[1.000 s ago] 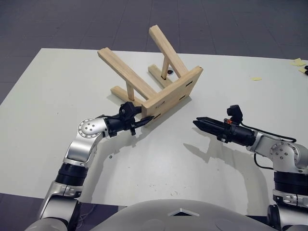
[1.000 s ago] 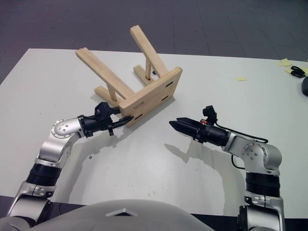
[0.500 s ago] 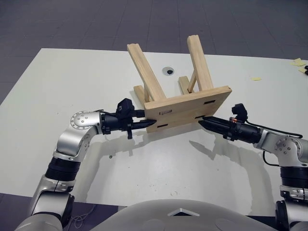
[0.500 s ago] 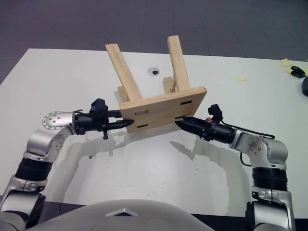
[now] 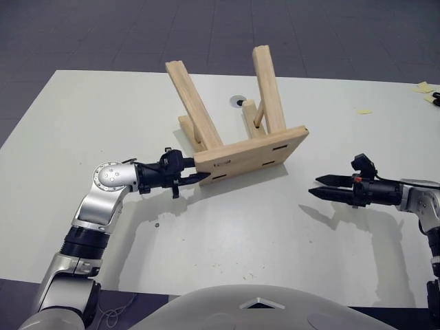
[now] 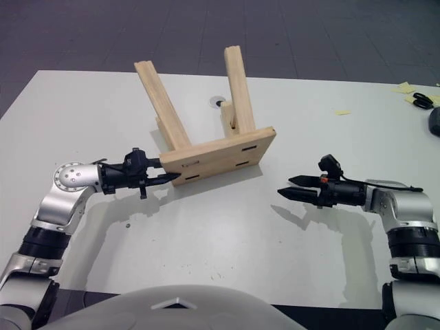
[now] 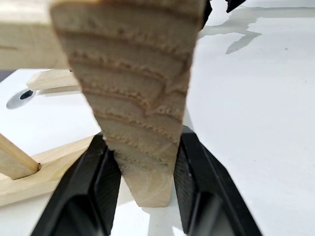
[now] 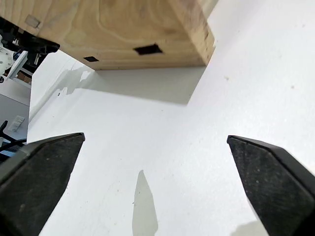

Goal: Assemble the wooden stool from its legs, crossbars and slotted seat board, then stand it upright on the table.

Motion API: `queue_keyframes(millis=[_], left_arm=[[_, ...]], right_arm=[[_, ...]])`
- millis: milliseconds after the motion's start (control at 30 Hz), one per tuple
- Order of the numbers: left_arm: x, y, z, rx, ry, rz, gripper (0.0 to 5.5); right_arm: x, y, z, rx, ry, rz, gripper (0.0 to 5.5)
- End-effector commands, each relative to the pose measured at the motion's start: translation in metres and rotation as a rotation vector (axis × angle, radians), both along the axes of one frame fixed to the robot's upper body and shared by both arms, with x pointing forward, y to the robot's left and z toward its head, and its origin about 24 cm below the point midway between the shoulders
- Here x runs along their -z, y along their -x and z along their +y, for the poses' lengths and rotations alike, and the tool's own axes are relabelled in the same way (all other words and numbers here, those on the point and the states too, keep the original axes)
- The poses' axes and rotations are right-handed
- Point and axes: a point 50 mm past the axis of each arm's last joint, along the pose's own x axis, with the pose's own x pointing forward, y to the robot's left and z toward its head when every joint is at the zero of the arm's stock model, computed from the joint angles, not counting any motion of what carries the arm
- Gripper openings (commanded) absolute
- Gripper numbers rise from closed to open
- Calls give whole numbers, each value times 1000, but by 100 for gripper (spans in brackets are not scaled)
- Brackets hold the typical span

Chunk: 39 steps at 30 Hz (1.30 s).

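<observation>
The assembled wooden stool lies tipped on the white table (image 5: 82, 117). Its slotted seat board (image 5: 251, 155) stands on edge, and its legs (image 5: 196, 103) slant up and away from me, joined by a crossbar (image 5: 251, 115). My left gripper (image 5: 199, 177) is shut on the board's left corner; in the left wrist view the black fingers (image 7: 194, 172) clamp the wood end (image 7: 142, 113). My right gripper (image 5: 313, 187) hovers open to the right of the stool, apart from it. The right wrist view has the board's top face beyond the spread fingers (image 8: 39, 172).
A round cable hole (image 5: 238, 102) sits in the table behind the stool. Yellow notes (image 5: 426, 88) and a dark object (image 6: 434, 120) lie at the far right edge. Bare table stretches in front of the stool and between the arms.
Half a second ago my right gripper touched the board's right end. It has since drawn back to the right and stands open. The stool has shifted left and settled lower, still held by the left gripper.
</observation>
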Motion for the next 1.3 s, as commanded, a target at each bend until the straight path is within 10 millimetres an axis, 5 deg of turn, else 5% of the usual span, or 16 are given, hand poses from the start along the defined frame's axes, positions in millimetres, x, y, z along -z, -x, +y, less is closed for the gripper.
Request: queue_keyframes(millis=[33, 333, 567, 900, 1167, 1300], left_arm=[[-7, 13, -16, 126, -17, -39, 135], [-22, -3, 7, 89, 19, 167, 135], [-25, -9, 18, 97, 9, 253, 256], [-35, -37, 30, -161, 103, 60, 407], [-27, -23, 29, -174, 134, 113, 533], [-26, -26, 30, -131, 143, 192, 539]], right_arm=[[-1, -6, -2, 5, 13, -12, 540], [-4, 5, -7, -83, -4, 37, 540], [-5, 4, 1, -103, -18, 38, 540], [-19, -13, 24, -152, -39, -95, 540], [-20, -18, 40, -205, -50, -146, 540], [-9, -9, 37, -206, -18, -158, 540]])
